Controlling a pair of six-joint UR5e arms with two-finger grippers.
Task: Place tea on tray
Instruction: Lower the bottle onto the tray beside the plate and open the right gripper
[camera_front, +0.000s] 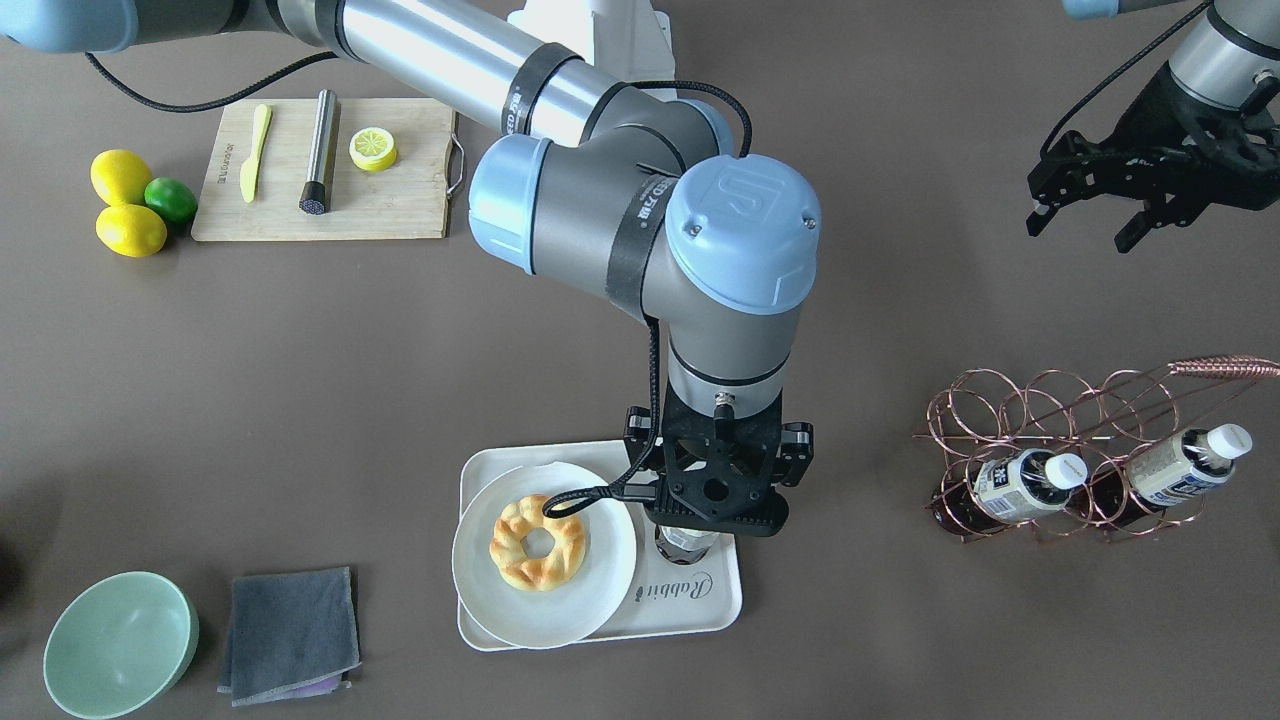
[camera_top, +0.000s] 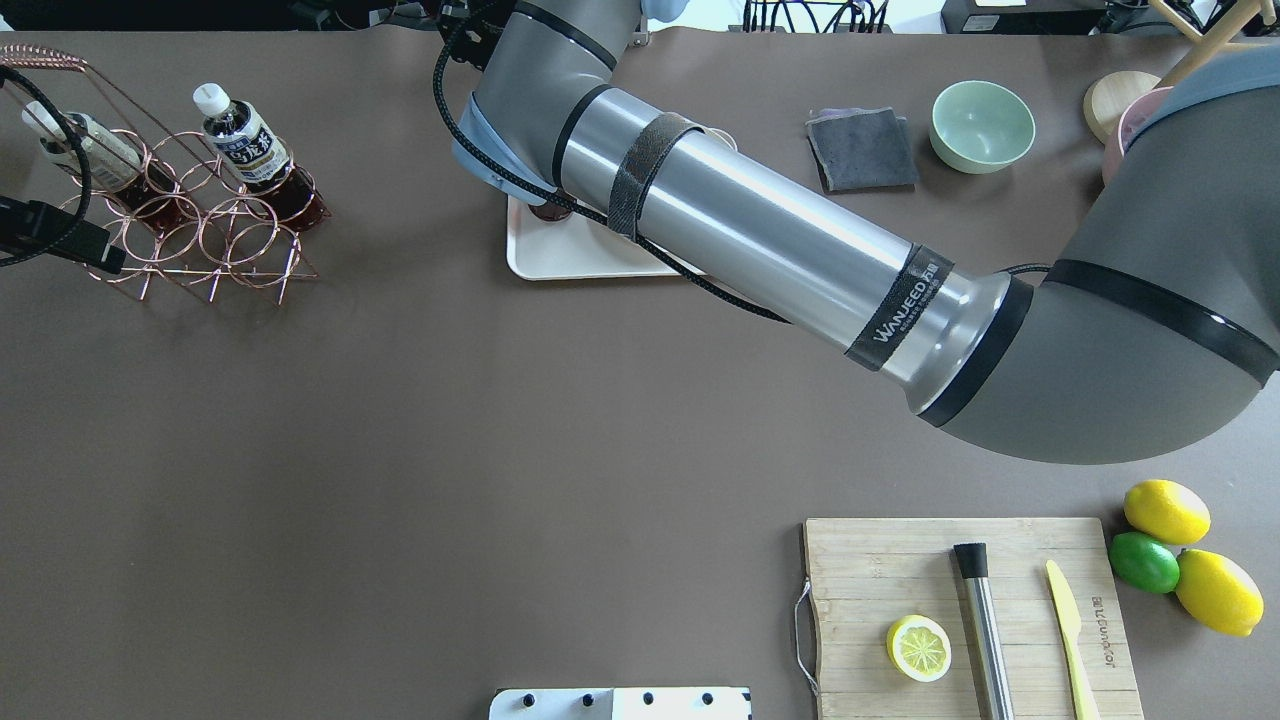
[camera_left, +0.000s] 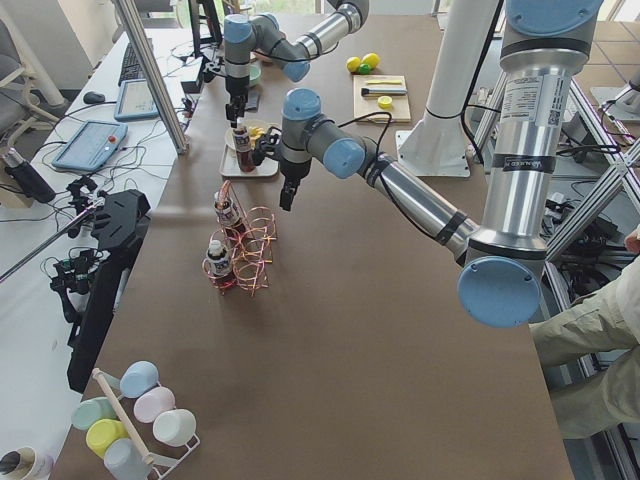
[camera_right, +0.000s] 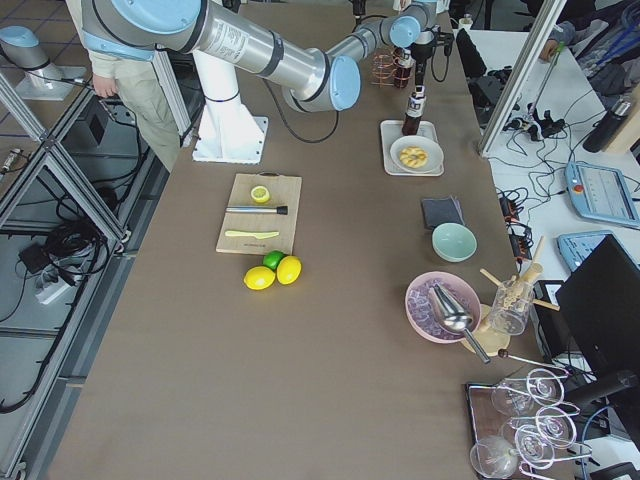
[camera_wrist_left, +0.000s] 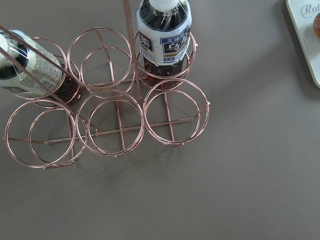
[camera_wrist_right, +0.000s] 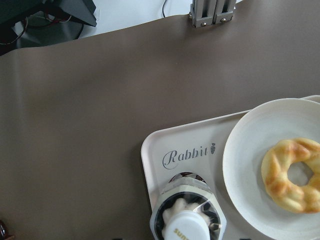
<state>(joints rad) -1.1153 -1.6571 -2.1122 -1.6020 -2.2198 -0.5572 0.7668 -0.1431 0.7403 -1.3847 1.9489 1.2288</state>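
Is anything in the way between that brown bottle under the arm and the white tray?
Nothing visible. The tea is directly over a bare part of the tray, beside the plate with the doughnut; the right gripper is just above it.

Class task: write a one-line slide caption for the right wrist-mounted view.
Looking down from the right wrist: the tea, white cap up, over the tray beside a plate holding a ring pastry.

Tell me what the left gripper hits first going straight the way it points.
Probably the bare table, beside the copper rack: the open left gripper points down, and its wrist view shows bare table below the rings. Depth is unclear; it could reach the rack instead.
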